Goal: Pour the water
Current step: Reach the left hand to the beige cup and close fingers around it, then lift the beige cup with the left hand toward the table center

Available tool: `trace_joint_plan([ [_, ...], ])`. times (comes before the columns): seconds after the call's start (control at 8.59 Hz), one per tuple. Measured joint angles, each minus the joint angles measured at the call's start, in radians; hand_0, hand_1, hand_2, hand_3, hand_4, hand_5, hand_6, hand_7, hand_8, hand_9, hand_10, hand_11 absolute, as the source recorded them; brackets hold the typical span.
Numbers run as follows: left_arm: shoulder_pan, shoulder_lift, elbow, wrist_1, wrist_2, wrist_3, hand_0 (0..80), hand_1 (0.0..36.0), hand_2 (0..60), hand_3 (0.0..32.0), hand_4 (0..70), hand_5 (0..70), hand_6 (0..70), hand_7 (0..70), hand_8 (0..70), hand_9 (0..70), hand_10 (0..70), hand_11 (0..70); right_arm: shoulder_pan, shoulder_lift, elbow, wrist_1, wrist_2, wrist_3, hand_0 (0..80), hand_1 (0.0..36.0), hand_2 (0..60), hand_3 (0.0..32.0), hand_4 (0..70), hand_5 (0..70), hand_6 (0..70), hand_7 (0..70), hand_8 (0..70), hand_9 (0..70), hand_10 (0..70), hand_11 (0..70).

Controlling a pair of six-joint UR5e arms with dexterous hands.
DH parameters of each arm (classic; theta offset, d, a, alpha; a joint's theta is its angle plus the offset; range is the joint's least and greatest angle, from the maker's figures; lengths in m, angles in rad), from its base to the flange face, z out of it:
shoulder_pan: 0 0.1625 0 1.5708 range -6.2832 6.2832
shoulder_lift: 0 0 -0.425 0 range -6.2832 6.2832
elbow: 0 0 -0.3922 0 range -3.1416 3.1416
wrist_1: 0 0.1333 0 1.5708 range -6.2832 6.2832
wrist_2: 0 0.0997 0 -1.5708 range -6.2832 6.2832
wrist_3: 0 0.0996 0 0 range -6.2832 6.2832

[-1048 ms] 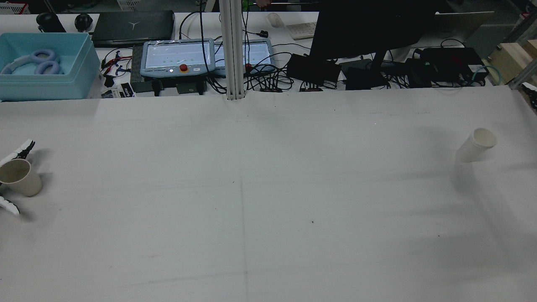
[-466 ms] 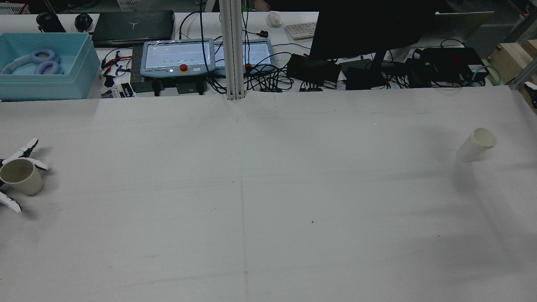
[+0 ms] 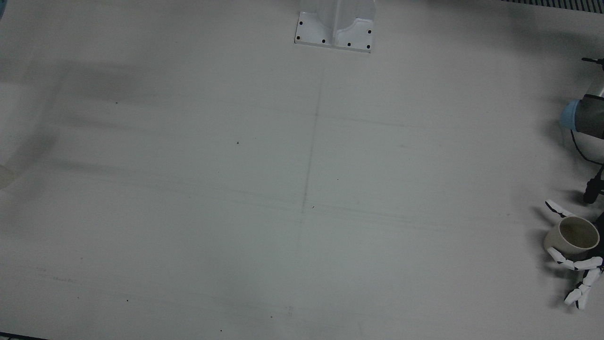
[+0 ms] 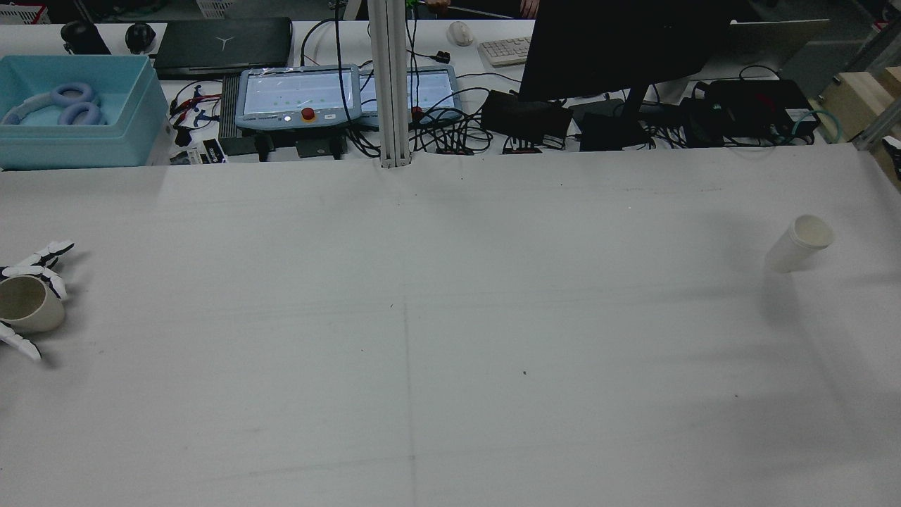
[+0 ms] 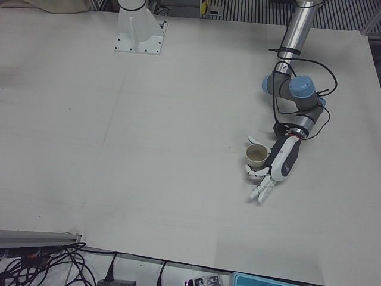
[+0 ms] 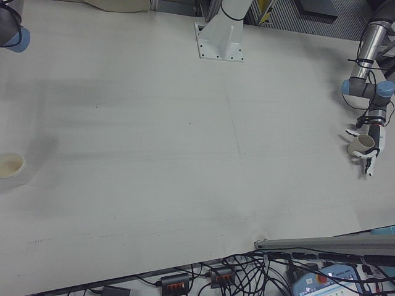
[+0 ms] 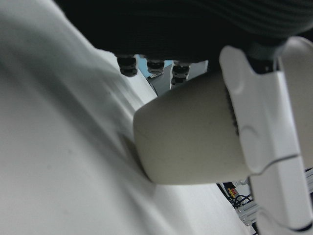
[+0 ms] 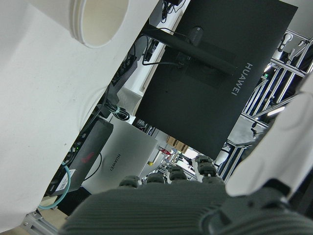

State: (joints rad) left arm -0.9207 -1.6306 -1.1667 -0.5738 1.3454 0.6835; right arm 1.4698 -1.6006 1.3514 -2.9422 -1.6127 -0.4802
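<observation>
Left hand (image 5: 280,162) fingers wrapped on beige cup (image 5: 257,156), cup upright on table (image 5: 149,149). Right hand (image 8: 205,196) grip state unclear; white cup (image 4: 799,243) apart.

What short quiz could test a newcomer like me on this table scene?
1. True or false: the left hand has fingers on both sides of the beige cup.
2. Which stands on the table's far other side? A) a white cup B) a kettle C) a plate
3. Fill in: the beige cup stands ____ on the table.

Key: 1 true; 2 A; 3 upright.
</observation>
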Motion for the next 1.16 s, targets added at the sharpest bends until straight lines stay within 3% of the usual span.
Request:
trace_joint_plan([
  [0.47, -0.001, 0.0, -0.035, 0.048, -0.002, -0.058, 53.7, 36.0, 60.0, 0.0, 70.0, 70.0, 7.3, 15.2, 4.5, 3.3, 5.1, 9.0, 0.009, -0.001, 0.0, 0.001, 0.002, 0.004, 41.6, 2.5, 0.0, 0.0, 10.1, 3.1, 3.3, 6.0, 1.5, 0.7, 0.0, 0.0],
  [0.81, 0.001, 0.001, -0.22, 0.225, -0.001, -0.111, 59.3, 36.0, 60.0, 0.0, 70.0, 70.0, 7.8, 16.1, 4.9, 3.5, 4.8, 9.0, 0.007, 0.0, 0.0, 0.008, 0.007, 0.035, 41.7, 2.7, 0.0, 0.0, 12.6, 3.4, 5.6, 8.3, 2.9, 2.5, 0.0, 0.0],
  [1.05, 0.028, -0.001, -0.355, 0.343, -0.004, -0.131, 57.6, 36.0, 60.0, 0.0, 70.0, 70.0, 9.0, 17.9, 5.2, 4.4, 5.9, 10.5, 0.001, 0.002, -0.001, 0.021, 0.016, 0.066, 41.1, 2.8, 0.0, 0.0, 9.9, 2.8, 5.2, 6.6, 3.1, 3.1, 0.0, 0.0],
  [1.16, 0.043, -0.002, -0.421, 0.402, -0.005, -0.15, 57.2, 36.0, 60.0, 0.0, 70.0, 70.0, 9.0, 18.2, 5.3, 4.9, 6.9, 11.7, -0.008, 0.002, -0.008, 0.038, 0.016, 0.063, 40.6, 2.9, 0.0, 0.0, 5.1, 1.1, 2.5, 2.3, 2.4, 1.7, 0.0, 0.0],
])
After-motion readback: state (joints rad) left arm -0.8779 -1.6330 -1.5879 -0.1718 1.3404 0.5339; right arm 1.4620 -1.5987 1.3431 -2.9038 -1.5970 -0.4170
